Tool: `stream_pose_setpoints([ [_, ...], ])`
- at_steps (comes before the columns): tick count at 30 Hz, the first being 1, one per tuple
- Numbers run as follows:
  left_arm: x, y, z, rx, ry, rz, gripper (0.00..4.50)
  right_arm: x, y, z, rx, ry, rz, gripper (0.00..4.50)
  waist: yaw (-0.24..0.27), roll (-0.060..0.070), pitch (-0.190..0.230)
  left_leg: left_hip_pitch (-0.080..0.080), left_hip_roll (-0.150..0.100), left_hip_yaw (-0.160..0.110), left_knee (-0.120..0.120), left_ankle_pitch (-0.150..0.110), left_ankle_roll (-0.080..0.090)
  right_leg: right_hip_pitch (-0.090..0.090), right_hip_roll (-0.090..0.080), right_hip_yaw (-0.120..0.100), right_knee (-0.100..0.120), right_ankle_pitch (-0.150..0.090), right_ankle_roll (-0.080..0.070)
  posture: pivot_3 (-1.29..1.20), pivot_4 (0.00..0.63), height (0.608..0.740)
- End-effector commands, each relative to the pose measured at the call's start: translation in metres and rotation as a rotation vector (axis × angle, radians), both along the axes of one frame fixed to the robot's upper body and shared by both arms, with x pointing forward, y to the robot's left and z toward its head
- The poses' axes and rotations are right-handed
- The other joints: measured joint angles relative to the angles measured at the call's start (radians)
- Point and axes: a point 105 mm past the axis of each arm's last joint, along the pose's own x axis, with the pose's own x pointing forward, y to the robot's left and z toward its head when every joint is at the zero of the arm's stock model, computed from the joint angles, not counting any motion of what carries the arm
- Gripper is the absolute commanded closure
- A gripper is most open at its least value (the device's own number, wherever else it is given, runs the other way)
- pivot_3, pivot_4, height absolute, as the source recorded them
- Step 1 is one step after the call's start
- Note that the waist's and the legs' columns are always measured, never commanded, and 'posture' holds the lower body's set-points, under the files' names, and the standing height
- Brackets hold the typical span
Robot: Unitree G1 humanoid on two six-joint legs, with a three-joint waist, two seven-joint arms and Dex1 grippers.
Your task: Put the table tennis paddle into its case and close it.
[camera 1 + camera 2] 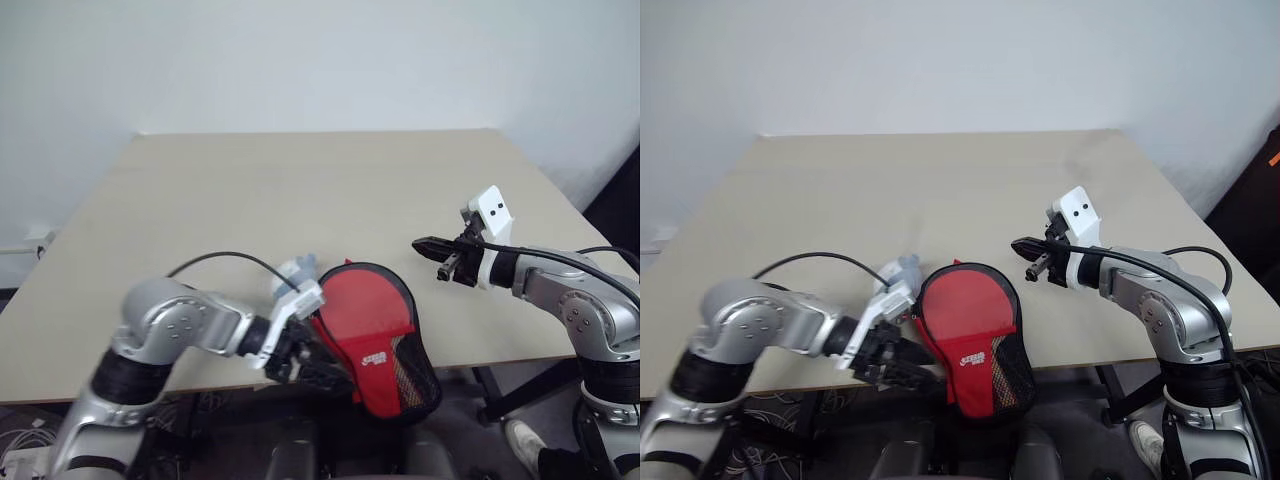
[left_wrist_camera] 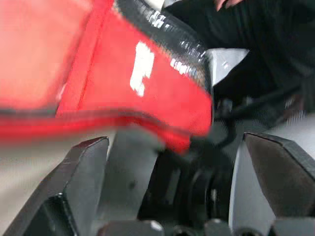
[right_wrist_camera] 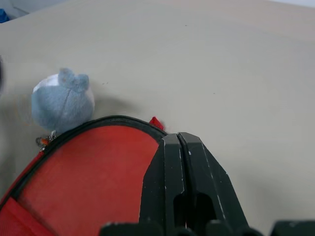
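Red case hangs over the counter's near edge, both pincers free of it.

Head views: the case [image 1: 372,335], red with a white logo and black mesh, lies half over the near edge of the counter [image 1: 300,200], its pale plush charm [image 1: 902,270] beside its round end. The left pincer [image 1: 902,372] sits just beside the case's left side; the right pincer [image 1: 428,247] hovers above the counter, close to the case. Left wrist view: its fingers [image 2: 81,169] stand wide apart with the case's red fabric just beyond them, nothing clamped. Right wrist view: the fingers [image 3: 170,172] are pressed together, empty, over the case's round end.
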Motion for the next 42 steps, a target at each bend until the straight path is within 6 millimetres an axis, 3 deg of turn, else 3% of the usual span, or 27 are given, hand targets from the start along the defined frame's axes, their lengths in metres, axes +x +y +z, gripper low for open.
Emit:
stream_pose_setpoints([
  [1,-0.009,0.009,0.024,-0.062,-0.054,-0.058,0.03,0.004,0.002,0.015,0.009,-0.061,0.012,4.50,0.000,0.000,0.000,0.000,0.000,0.000,0.000,0.000,0.000,0.000,0.000,0.000,0.000,0.000,0.000,0.00,0.000,0.654],
  [4,0.002,0.025,0.036,-0.032,-0.216,-0.076,0.03,0.006,0.005,0.014,0.013,-0.063,0.019,4.50,-0.003,0.000,0.000,0.000,-0.001,0.003,-0.001,0.000,0.000,-0.001,0.000,0.001,0.000,0.000,0.000,0.00,0.000,0.654],
  [10,0.092,0.051,0.073,-0.106,-0.572,0.211,0.03,0.011,0.023,0.006,0.025,-0.059,0.035,4.50,-0.001,-0.002,0.000,0.000,-0.006,0.009,-0.014,0.008,-0.014,-0.006,-0.002,0.008,0.001,0.001,-0.002,0.00,0.000,0.654],
  [15,0.133,0.068,0.084,-0.145,-0.731,0.394,0.03,0.015,0.042,-0.010,0.032,-0.034,0.031,4.50,-0.019,-0.003,0.000,0.001,-0.005,0.006,-0.016,0.008,-0.015,-0.006,-0.002,0.007,-0.001,0.002,-0.003,0.00,0.000,0.654],
  [24,0.136,0.086,0.051,-0.157,-0.678,0.488,0.03,0.007,0.071,-0.057,-0.020,0.064,0.071,4.50,-0.041,-0.007,0.000,0.002,-0.002,0.006,-0.015,0.009,-0.014,-0.003,0.003,0.005,0.000,0.002,-0.002,0.00,0.000,0.654],
  [32,0.135,0.102,0.029,-0.202,-0.589,0.591,0.03,0.000,0.088,-0.079,-0.037,0.119,0.134,4.50,-0.040,-0.010,-0.001,0.002,-0.002,0.005,-0.013,0.009,-0.014,-0.002,0.003,0.005,0.000,0.002,-0.002,0.00,0.000,0.654],
  [42,0.127,0.093,-0.009,-0.262,-0.439,0.641,0.03,-0.004,0.102,-0.099,-0.046,0.156,0.193,4.50,-0.040,-0.013,-0.003,0.002,-0.001,0.005,-0.011,0.009,-0.014,-0.001,0.004,0.005,0.001,0.002,-0.002,0.00,0.000,0.654],
])
